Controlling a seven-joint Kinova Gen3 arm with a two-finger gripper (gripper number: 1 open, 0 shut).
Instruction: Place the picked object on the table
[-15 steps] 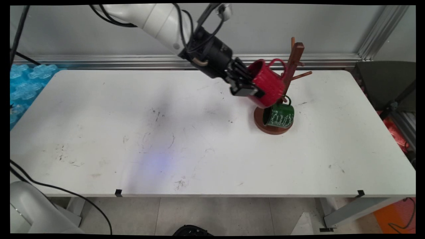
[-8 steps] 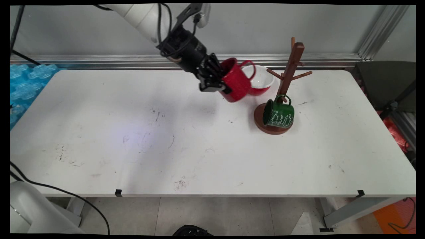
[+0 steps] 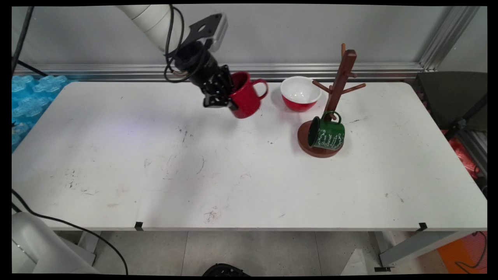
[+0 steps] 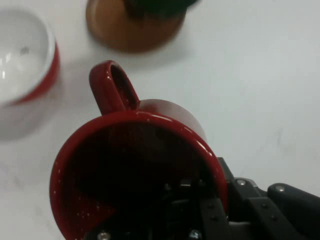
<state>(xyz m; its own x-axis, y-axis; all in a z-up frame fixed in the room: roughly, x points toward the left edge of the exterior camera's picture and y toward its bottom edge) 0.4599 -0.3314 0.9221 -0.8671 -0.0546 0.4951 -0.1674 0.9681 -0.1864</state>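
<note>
Main view shows us the end effector [image 3: 221,97] clamped on the wall of a red mug [image 3: 244,95], one finger inside the rim and one outside, as the hand view confirms where the rim [image 4: 135,117] curves round the black linkage. We see the mug carried tilted above the tabletop [image 3: 241,175], toward the far edge, with its handle [image 3: 261,87] pointing to 3 o'clock. We cannot say whether its base touches the surface; it looks clear of it.

At 3 o'clock from the mug, near but apart, sits a red bowl [image 3: 300,94] with a white inside. Further on toward 4 o'clock stands a wooden mug tree [image 3: 337,83] on a round base [image 3: 305,140], with a green mug [image 3: 326,133] hanging from a low peg and resting against that base. In the hand view the bowl [image 4: 25,55] lies at 10 o'clock from the red mug and the tree's base [image 4: 132,30] at 12 o'clock.

We judge the hold to be the weak point: a pinch on one side of a glossy wall leaves the mug's weight hanging off the fingers, so a quick swing or stop could let it pivot or slip. A drop from here could chip it on the tabletop. Should the arm swing back toward 3 o'clock, the projecting handle could clip the bowl's rim.
</note>
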